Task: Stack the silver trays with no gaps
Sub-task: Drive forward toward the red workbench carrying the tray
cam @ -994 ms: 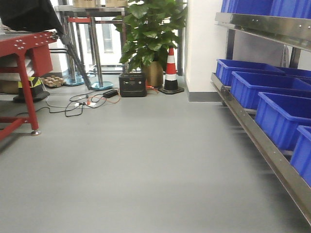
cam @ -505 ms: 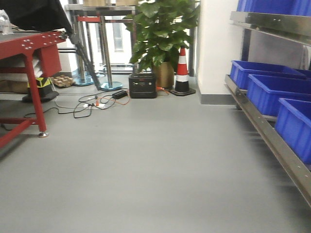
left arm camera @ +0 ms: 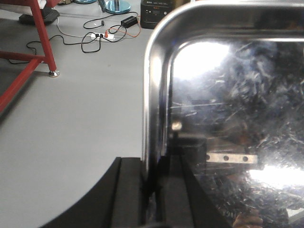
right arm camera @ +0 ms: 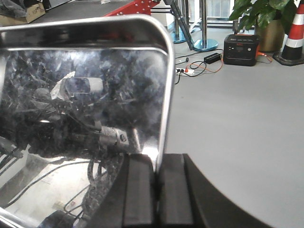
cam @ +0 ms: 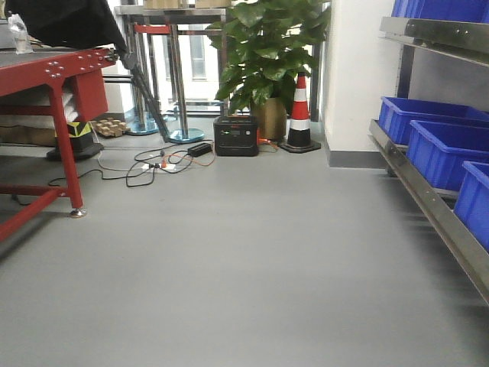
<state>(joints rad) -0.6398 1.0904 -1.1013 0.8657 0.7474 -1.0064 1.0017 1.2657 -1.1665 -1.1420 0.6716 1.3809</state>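
Plant (cam: 267,53) now farther right; left claw (left arm camera: 149,171) and right claw (right arm camera: 156,164) clamped on silver tray (left arm camera: 228,95) rim

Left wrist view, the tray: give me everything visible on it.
The tray looks like polished steel: a scratched, mirror-like bottom with bright glare, a sloped side, a rounded corner and a thin rolled rim. Only its left part shows; the rest runs out of frame. Its left rim is pinched between the left gripper's black fingers, which are closed on it. It appears held clear of the grey floor, touching nothing else in view.
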